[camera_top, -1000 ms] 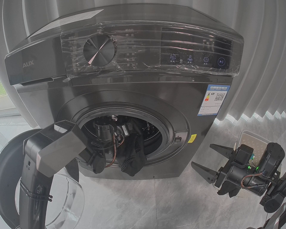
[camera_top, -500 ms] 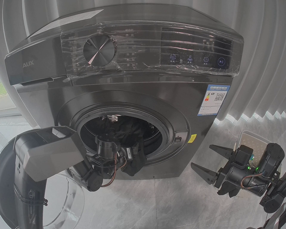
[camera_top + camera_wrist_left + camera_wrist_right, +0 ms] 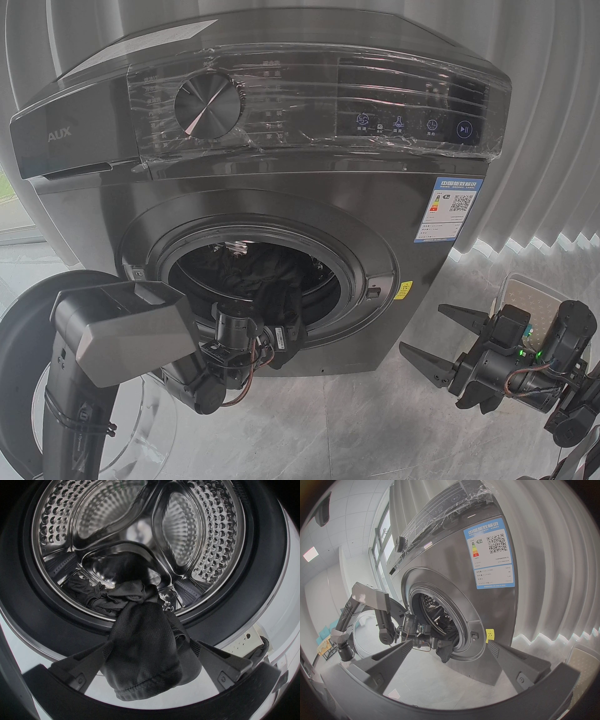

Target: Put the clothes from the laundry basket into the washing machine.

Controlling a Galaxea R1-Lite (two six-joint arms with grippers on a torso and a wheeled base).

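Left jaws: spread wide, clamping nothing. The dark fingers [image 3: 218, 664] flank the hanging end of a black fabric garment [image 3: 142, 655], just outside the dark rubber door seal [image 3: 34, 614]. Whether the cloth touches the fingers cannot be told.
Right jaws: spread wide, empty. They are held above the grey marbled tile floor [image 3: 350, 425], in front of a pale translucent plastic laundry basket [image 3: 531, 290] and well apart from the garment.
Garment: draped over the lower lip of the machine's mouth. One part is bunched just inside on the drum floor, and the hemmed end hangs outside down the front.
Door seal: rings the mouth. The draped cloth covers its bottom arc.
Perforated bright-steel drum [image 3: 200, 527]: has raised paddles. The garment lies at its front edge.
Dark grey front-loading washing machine [image 3: 325, 187]: stands on the floor. The control panel at the top has a round silver dial [image 3: 207, 105] and is wrapped in clear plastic film [image 3: 312, 69]. A blue-and-white label [image 3: 449, 209] sits on the front at the robot's right, with a small yellow sticker [image 3: 404, 290] below it.
Round door with clear glass bowl [image 3: 19, 362]: swung open to the robot's left, behind the left arm.
Laundry basket: stands on the floor to the right of the machine, partly hidden by the right arm.
White pleated curtain [image 3: 550, 125]: hangs behind the machine and the basket.
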